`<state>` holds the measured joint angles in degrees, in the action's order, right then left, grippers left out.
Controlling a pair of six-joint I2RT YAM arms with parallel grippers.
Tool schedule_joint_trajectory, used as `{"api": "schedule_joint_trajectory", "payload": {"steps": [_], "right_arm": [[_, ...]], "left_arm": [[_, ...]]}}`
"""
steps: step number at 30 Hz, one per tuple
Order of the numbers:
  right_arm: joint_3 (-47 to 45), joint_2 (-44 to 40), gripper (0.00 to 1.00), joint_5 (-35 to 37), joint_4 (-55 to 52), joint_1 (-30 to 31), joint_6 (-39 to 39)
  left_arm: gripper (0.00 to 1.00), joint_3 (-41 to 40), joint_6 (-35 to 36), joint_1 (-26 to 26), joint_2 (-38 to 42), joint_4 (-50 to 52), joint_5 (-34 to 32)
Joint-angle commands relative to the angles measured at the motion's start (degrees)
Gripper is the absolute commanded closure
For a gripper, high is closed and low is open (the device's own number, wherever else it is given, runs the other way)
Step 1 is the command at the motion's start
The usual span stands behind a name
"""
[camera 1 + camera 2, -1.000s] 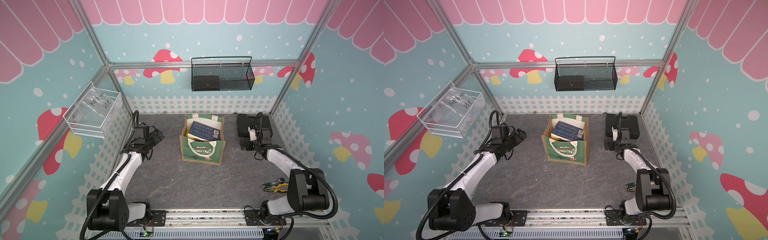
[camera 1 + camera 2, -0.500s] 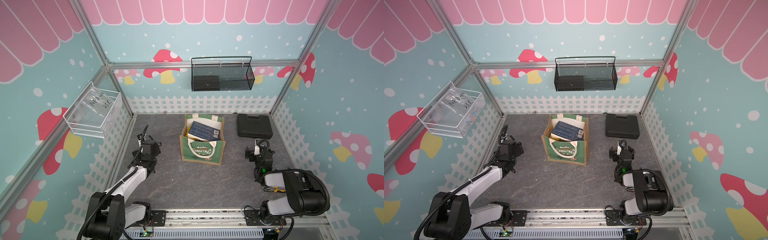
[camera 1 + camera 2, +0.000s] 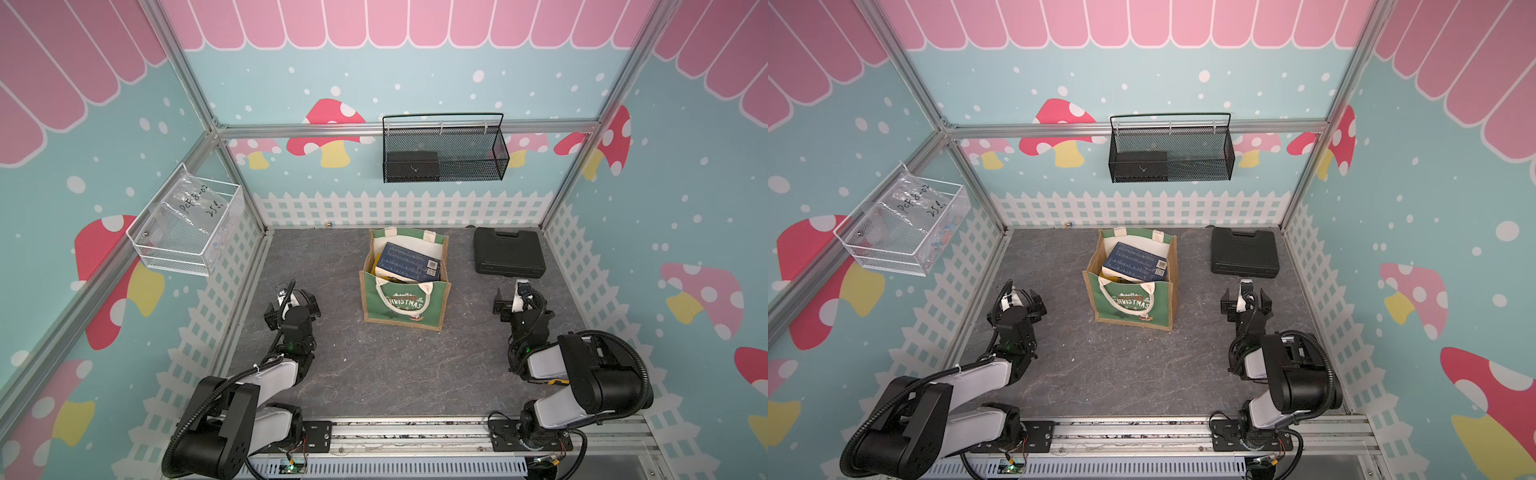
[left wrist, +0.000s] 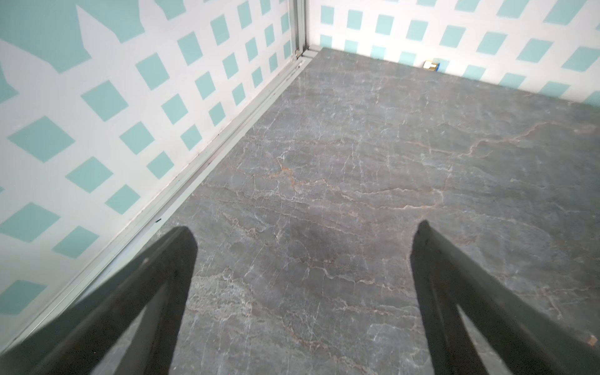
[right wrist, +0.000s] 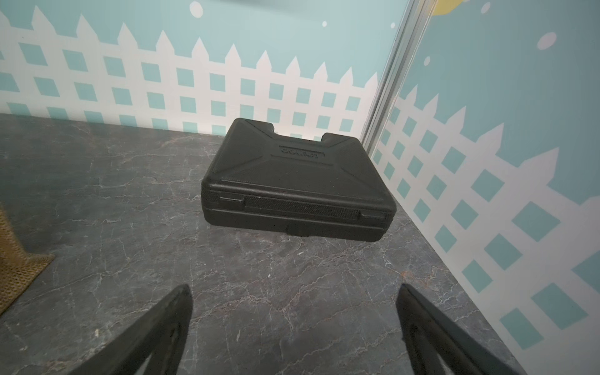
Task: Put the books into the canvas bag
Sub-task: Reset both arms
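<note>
books (image 3: 409, 259) lie inside the canvas bag (image 3: 405, 307), a navy one on top; the bag stands upright at the middle of the desk (image 3: 374, 370). left end effector (image 4: 305, 230) hangs low over bare desk, well apart from the bag on its own side, jaws spread wide, holding nothing. right end effector (image 5: 293, 290), equally wide and unladen, is well apart on the opposite side, facing a black case (image 5: 292, 175) near the back corner.
</note>
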<state>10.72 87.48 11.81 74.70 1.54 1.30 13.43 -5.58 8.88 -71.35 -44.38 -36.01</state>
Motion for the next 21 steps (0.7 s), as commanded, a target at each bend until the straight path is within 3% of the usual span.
{"api": "schedule_joint_trajectory", "payload": {"steps": [1,5,8,11,13,21], "right_arm": [[-0.43,0.40,0.01,0.72,4.06,0.22,-0.68],[-0.13,0.31,0.00,0.58,3.27,0.14,-0.69],[-0.16,0.31,0.00,0.55,3.33,0.20,-0.69],[-0.09,0.30,0.00,0.58,3.29,0.21,-0.69],[-0.12,0.27,0.00,0.52,3.20,0.18,-0.69],[-0.14,0.40,0.01,0.57,3.18,0.17,-0.69]], "left_arm": [[0.02,-0.35,3.00,0.26,-4.14,-12.10,3.10],[0.02,0.02,5.70,0.34,-15.51,-26.31,4.66],[0.01,2.49,5.67,0.42,-14.15,-18.26,8.86],[0.01,4.19,5.05,-1.56,-19.25,-20.90,10.07],[0.02,6.98,3.82,-1.45,-16.35,-10.02,10.73],[0.01,7.89,2.65,-2.73,-16.82,-8.95,11.47]]}}
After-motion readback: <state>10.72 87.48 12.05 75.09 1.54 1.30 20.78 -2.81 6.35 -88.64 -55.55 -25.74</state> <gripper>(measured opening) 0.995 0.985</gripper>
